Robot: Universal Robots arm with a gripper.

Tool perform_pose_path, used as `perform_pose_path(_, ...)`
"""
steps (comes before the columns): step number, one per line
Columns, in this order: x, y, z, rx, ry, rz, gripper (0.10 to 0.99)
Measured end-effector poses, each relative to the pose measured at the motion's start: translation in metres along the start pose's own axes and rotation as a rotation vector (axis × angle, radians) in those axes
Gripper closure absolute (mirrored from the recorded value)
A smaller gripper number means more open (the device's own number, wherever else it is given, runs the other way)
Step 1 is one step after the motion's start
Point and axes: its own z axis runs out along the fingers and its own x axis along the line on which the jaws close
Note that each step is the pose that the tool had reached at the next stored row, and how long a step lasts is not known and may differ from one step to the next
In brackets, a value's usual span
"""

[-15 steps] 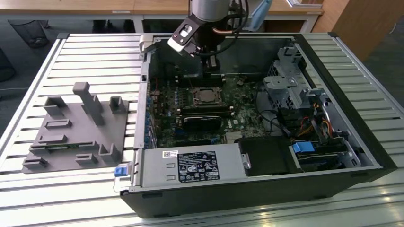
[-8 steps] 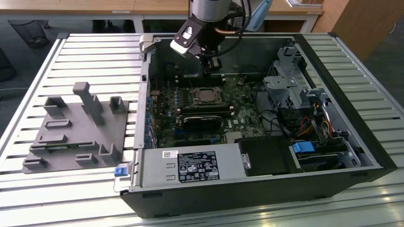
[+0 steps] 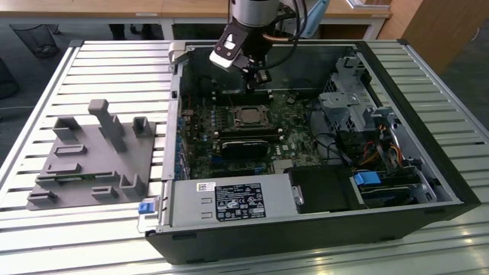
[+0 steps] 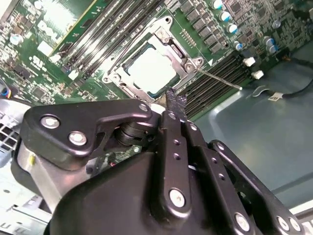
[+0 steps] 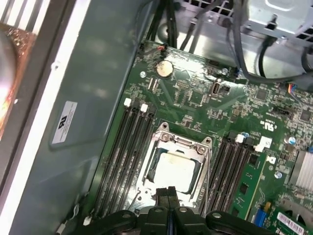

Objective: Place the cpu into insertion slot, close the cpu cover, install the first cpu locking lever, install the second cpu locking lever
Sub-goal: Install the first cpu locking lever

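Looking into the open black case [image 3: 267,249], what's in it?
I see a green board [image 5: 195,93]; the cpu [image 5: 175,171], flat, square and silvery-tan, sits in the insertion slot [image 3: 248,116], framed by the thin silver cpu cover [image 5: 181,142].
And your gripper [image 5: 167,195]?
Its black fingers are pressed together on nothing; in the exterior view it hangs at twelve o'clock from the slot.

The claw [image 5: 168,192] hides one edge of the cpu cover [image 5: 180,142].

Bright even light; glare whitens cpu [image 4: 155,68] face in both wrist views; shadows soft.
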Motion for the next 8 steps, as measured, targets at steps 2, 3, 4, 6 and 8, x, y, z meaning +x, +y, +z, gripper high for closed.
perform_pose_path(2,0.0000,0.0000,0.0000,0.001,0.0008,-0.019,0.980)
perform_pose_path(3,0.0000,0.0000,0.0000,0.001,0.0012,-0.027,0.980)
perform_pose_path(4,0.0000,0.0000,0.0000,0.002,0.0015,-0.036,0.980)
perform_pose_path(6,0.0000,0.0000,0.0000,0.003,0.0022,-0.054,0.980)
perform_pose_path(8,0.0000,0.0000,0.0000,0.004,0.0030,-0.073,0.980)
